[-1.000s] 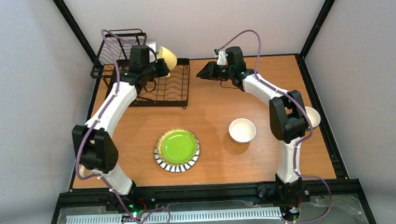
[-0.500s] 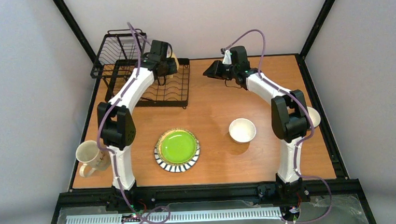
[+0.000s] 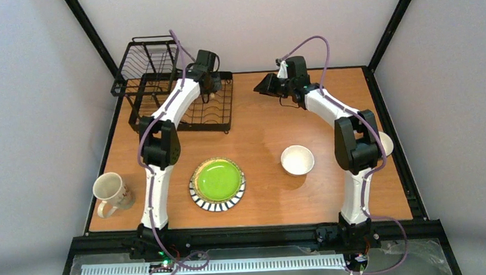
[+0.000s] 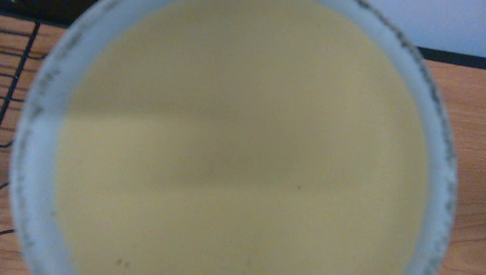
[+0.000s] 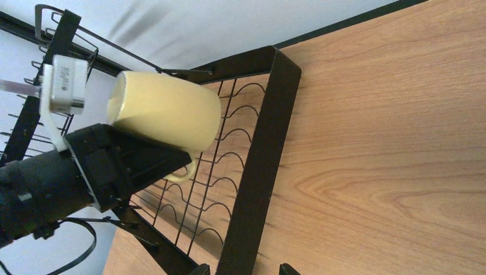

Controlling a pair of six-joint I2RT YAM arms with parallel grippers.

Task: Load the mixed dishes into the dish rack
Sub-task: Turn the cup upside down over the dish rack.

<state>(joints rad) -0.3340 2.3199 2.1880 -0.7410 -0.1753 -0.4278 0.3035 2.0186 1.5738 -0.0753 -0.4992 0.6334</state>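
At my far left, a glossy cream mug (image 3: 110, 191) with a looped handle stands on the wood-grain desk (image 3: 259, 130). Further back sits the black wire rack (image 3: 217, 113), which has a flat base of wavy slots and a raised basket at its left end. The left fingers (image 5: 137, 157) pinch a smooth pale-yellow mug (image 5: 166, 112) near its handle, over the rack's base. I cannot tell whether it touches the wires. Nearer me lies the round lime-green plate (image 3: 217, 180) with a striped rim, then a plain white bowl (image 3: 297, 159). The right fingers (image 5: 285, 268) are spread with nothing between them, over bare desk beside the rack.
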